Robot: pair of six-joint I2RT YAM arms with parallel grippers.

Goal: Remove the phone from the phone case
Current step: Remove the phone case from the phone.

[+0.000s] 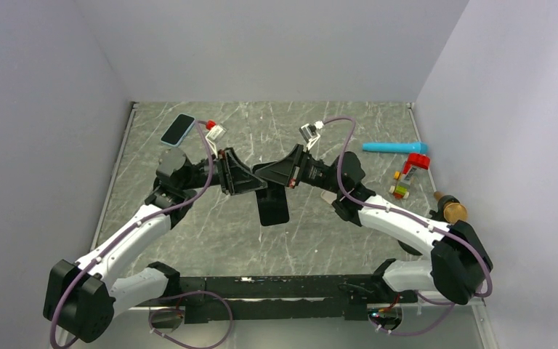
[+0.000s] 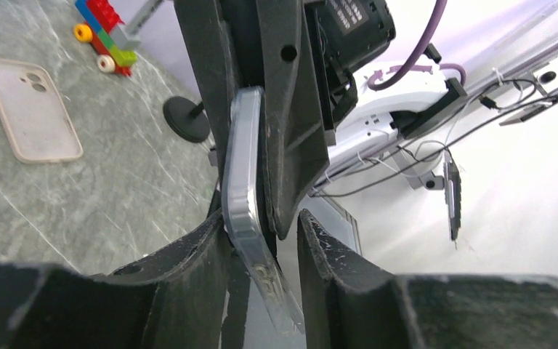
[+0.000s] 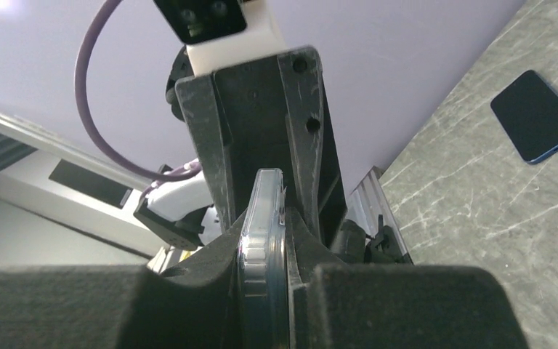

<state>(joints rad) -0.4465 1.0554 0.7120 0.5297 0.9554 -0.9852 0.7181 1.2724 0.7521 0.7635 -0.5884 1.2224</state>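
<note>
Both claws were at the phone case (image 2: 241,174), only the right one clamped, above table centre: left gripper (image 2: 261,229) from 9 o'clock, right gripper (image 3: 265,225) from 3 o'clock. Phone (image 1: 273,209) judged rigid, fragile; case pliable, slick; best peeled at its rim.

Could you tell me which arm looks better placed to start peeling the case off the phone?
Probably left. The right pincer is clamped on the cased phone, steadying it. The left pincer straddles its edge with a gap showing, so it looks free to pry.
</note>
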